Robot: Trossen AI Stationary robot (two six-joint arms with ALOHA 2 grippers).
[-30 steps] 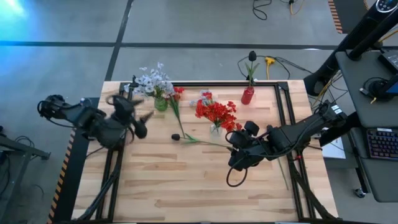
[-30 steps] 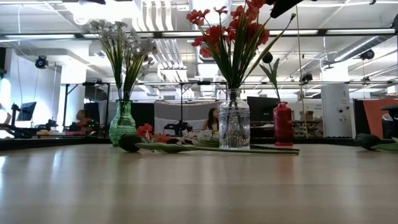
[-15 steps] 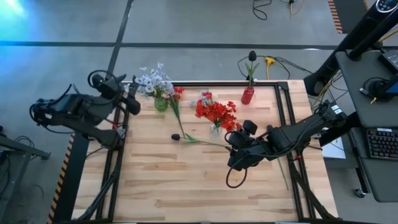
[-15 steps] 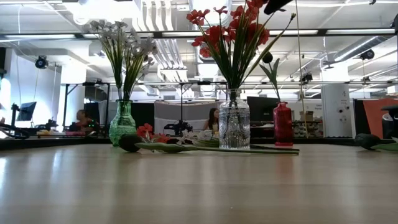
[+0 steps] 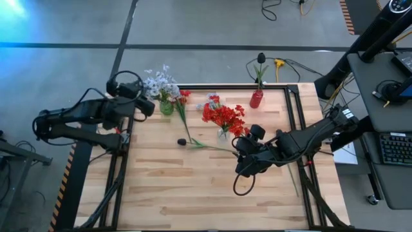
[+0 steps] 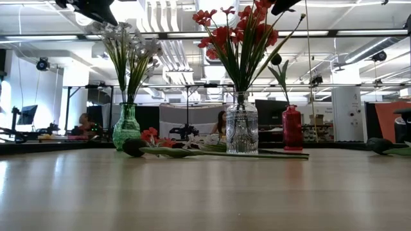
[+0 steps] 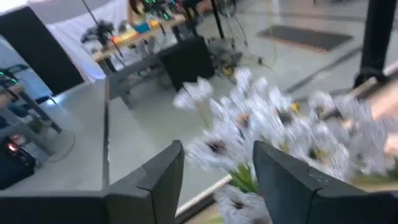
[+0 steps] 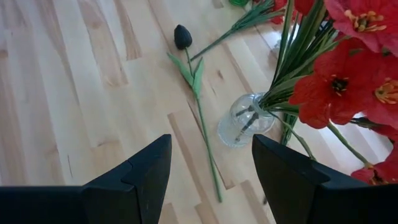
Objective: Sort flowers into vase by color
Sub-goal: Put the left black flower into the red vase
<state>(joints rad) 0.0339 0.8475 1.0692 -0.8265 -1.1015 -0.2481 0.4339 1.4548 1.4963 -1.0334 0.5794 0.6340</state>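
Note:
A green vase (image 5: 167,107) holds pale white flowers (image 5: 159,84). A clear glass vase (image 5: 223,133) holds red flowers (image 5: 224,116). A red vase (image 5: 256,98) holds one dark flower (image 5: 261,58). Another dark flower (image 5: 182,141) lies on the table by its long stem (image 8: 202,118). A red flower (image 5: 184,96) and a pale one (image 5: 212,100) lie near the vases. My left gripper (image 5: 149,106) stands open just left of the green vase, with the white flowers (image 7: 261,118) ahead of it. My right gripper (image 5: 238,152) hangs open near the glass vase (image 8: 245,118), above the lying stem.
The vases stand in a row along the table's far part (image 6: 242,131). A black frame rail (image 5: 293,116) runs along the table's right side, and another along the left. Bare wood (image 5: 193,193) fills the near half of the table.
My left gripper has swung from over the table's left part toward the far edge and come up beside the white flowers in the green vase. The flowers and vases have stayed where they were.

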